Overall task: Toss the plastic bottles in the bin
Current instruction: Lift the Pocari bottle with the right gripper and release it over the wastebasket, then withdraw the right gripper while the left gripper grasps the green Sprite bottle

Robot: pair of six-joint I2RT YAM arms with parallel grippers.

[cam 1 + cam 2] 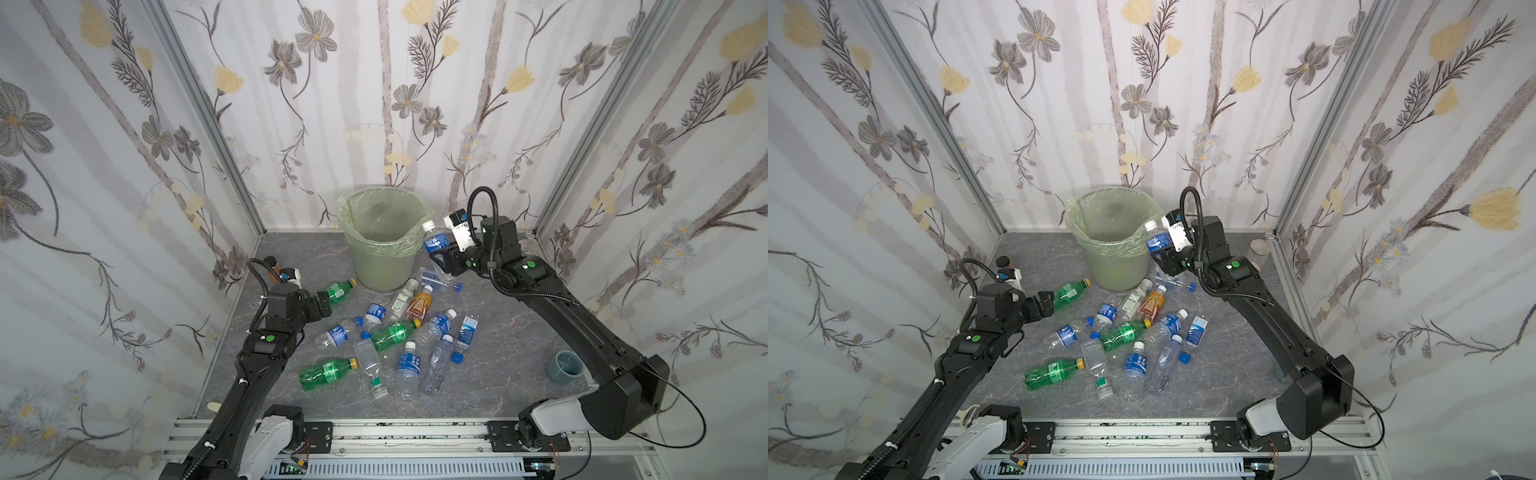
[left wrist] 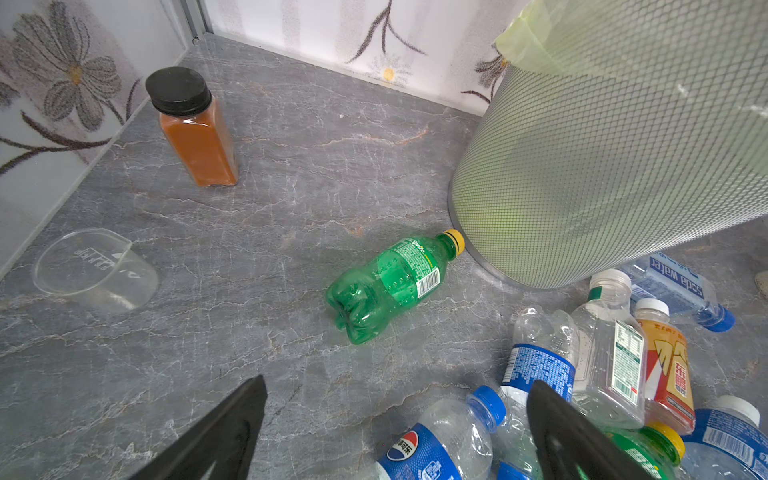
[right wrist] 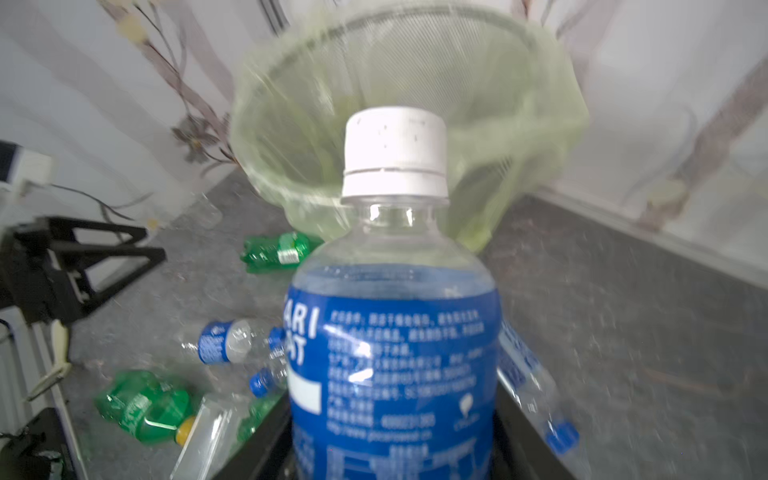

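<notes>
- Right gripper is clamped on the blue-label bottle, cap up, lifted off the table.
- The held bottle sits just beside the bin rim, on its right in both top views, not over the opening yet.
- Judgement: carry it further in, toward the bin centre, before the jaws part. Released here, it likely clips the rim or the green bag and falls outside.
- Keep the wrist above the bag edge and let go low, so there is no bounce-out.
- Left gripper has its jaws wide apart and empty, facing the green bottle lying at the bin base.
- Other bottles are scattered in front of the bin; none seen inside it.
</notes>
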